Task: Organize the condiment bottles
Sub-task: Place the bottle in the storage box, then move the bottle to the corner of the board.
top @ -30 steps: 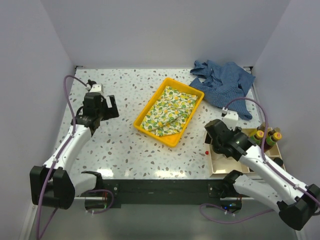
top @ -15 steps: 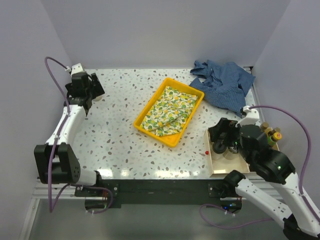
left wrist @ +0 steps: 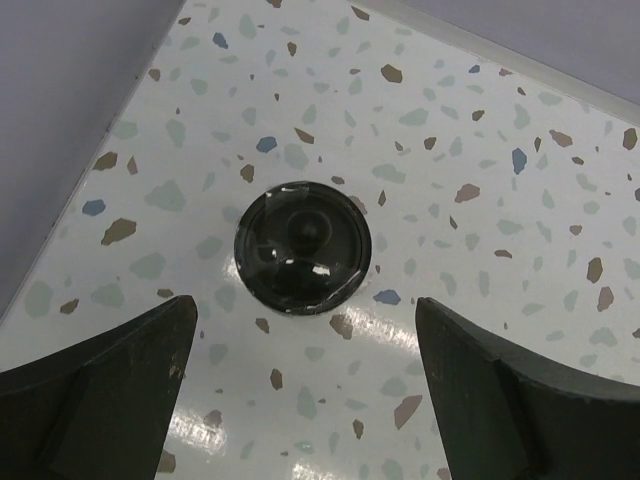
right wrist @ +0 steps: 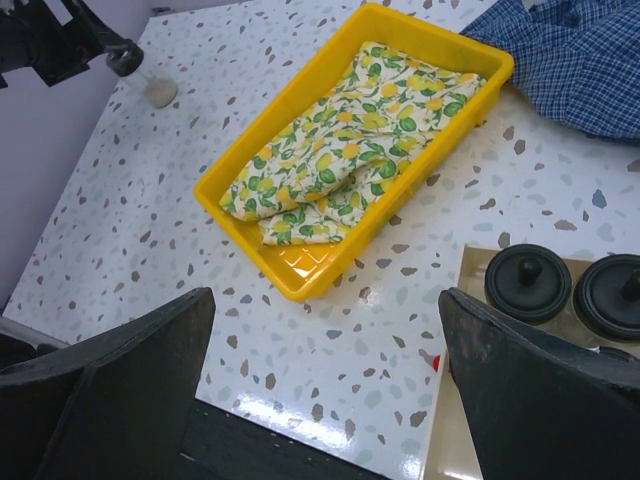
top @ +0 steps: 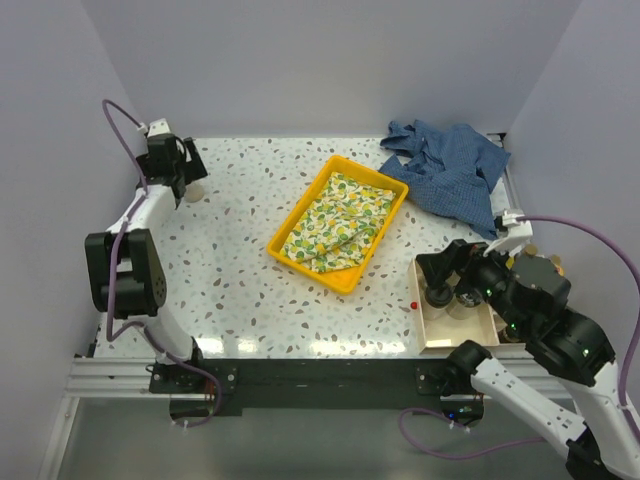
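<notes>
One condiment bottle, a squat clear jar with a black lid (left wrist: 303, 250), stands alone in the table's far left corner (top: 197, 188). My left gripper (left wrist: 305, 325) hangs open above it, the lid just ahead of its fingertips and untouched. It shows in the top view (top: 178, 180) and at the edge of the right wrist view, beside the jar (right wrist: 150, 88). Two more black-lidded jars (right wrist: 527, 283) (right wrist: 610, 295) stand in a pale wooden box (top: 432, 325) at the near right. My right gripper (right wrist: 326, 300) is open and empty, raised beside that box (top: 447, 268).
A yellow tray (top: 300, 262) holding a lemon-print cloth (top: 335, 225) lies mid-table. A blue checked shirt (top: 450, 165) is crumpled at the back right. A small red thing (top: 413, 303) lies by the box's left wall. Walls close in on the left and behind.
My left arm swung to the far left corner, over the lone jar. My right gripper opened fully and rose away from the jars in the box.
</notes>
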Robot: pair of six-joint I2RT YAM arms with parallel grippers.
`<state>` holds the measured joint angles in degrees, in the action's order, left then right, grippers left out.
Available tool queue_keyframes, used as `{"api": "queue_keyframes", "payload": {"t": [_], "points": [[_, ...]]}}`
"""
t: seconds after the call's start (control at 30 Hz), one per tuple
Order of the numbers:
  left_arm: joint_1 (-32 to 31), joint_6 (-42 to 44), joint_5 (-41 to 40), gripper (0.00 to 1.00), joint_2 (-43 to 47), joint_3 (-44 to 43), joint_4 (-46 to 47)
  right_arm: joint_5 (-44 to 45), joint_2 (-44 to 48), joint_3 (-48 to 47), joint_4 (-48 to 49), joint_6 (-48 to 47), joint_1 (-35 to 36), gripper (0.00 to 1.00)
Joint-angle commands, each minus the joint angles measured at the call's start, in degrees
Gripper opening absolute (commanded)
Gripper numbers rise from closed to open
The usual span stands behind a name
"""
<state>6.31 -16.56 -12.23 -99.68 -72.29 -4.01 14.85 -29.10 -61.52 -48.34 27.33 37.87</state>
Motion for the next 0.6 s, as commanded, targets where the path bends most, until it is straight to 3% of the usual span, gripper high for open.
{"api": "queue_keyframes", "payload": {"t": [0.0, 0.57], "points": [[0.37, 3.9, 0.54, 0.95, -4.63, -6.1, 4.1, -0.17, 1.06, -2.03, 2.63, -1.67, 0.01, 0.99], [0.37, 5.75, -1.75, 0.83, -13.17, -13.93, 0.76, -0.44, 2.03, -2.99, 0.35, -2.55, -0.07, 0.99]]}}
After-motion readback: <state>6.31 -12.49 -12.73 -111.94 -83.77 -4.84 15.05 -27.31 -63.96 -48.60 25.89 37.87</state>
